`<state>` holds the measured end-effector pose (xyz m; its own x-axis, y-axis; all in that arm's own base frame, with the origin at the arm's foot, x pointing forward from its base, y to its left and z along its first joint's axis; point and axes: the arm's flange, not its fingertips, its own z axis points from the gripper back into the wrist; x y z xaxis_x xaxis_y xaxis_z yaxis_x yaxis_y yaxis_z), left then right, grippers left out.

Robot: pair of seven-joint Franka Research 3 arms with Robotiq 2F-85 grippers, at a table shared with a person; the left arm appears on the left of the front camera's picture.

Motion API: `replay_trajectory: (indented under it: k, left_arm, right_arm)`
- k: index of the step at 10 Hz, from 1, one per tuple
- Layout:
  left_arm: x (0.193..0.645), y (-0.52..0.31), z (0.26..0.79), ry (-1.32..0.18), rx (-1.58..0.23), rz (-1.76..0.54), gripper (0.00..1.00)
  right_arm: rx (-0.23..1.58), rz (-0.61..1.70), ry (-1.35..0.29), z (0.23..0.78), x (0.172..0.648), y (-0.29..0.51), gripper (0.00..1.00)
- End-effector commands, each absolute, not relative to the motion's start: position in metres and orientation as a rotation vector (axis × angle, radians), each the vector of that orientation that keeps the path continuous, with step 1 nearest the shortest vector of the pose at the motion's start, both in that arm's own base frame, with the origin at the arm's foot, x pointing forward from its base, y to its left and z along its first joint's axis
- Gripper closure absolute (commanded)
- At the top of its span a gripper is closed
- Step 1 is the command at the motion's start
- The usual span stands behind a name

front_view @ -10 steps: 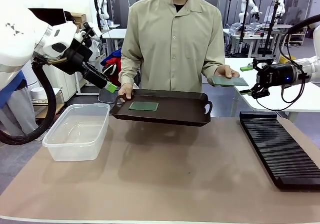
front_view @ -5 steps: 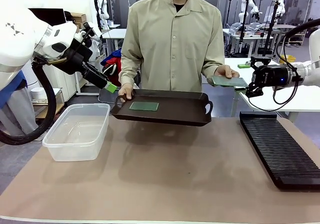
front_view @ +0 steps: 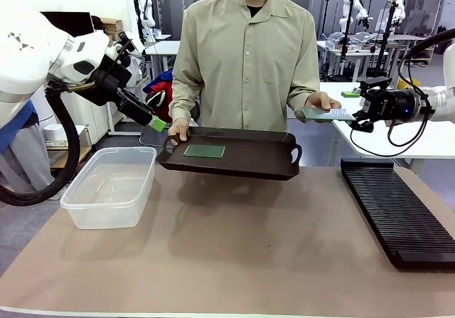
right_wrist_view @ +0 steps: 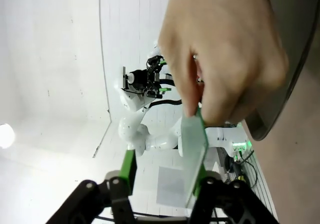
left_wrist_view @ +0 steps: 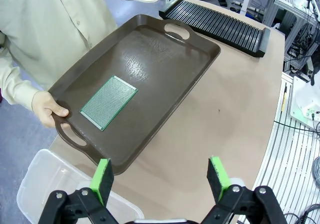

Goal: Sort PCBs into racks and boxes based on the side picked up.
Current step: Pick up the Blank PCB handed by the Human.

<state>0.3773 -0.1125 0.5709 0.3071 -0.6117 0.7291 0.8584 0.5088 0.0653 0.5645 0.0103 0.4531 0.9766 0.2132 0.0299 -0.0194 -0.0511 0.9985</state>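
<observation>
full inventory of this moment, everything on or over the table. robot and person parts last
Thin green rectangular circuit boards: 2, green; one flat on the tray, one raised at the table's right side.
Dark brown handled plastic tray: 1, dark brown; held by the person over the table's far edge.
Clear rectangular plastic tub: 1, transparent; on the table's left side, looks empty.
Long black slotted rack: 1, black; on the table's right side, no boards seen in it.
Table: 1, tan-brown top.
Person's hands: 2; one on a tray handle, one pinching the raised board.
Left hand: 1, black with green pads; open, above the tray's near end.
Right hand: 1, same colours; open around the raised board, one pad against it.
</observation>
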Motion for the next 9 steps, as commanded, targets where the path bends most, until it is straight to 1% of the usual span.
replay_trajectory:
  k: [1,5,9]
  left_arm:
    - [0.3773,-0.1121,0.5696,-0.772,-0.369,-1.008,0.00]
    - [0.3773,-0.1121,0.5696,-0.772,-0.369,-1.008,0.00]
    - [0.3773,-0.1121,0.5696,-0.772,-0.369,-1.008,0.00]
  right_arm:
    - [1.601,0.203,0.165,0.4524,0.5685,0.0065,1.00]
    - [1.599,0.153,0.205,0.4455,0.5714,0.0053,1.00]
    - [1.552,0.100,0.250,0.4435,0.5721,0.0055,1.00]
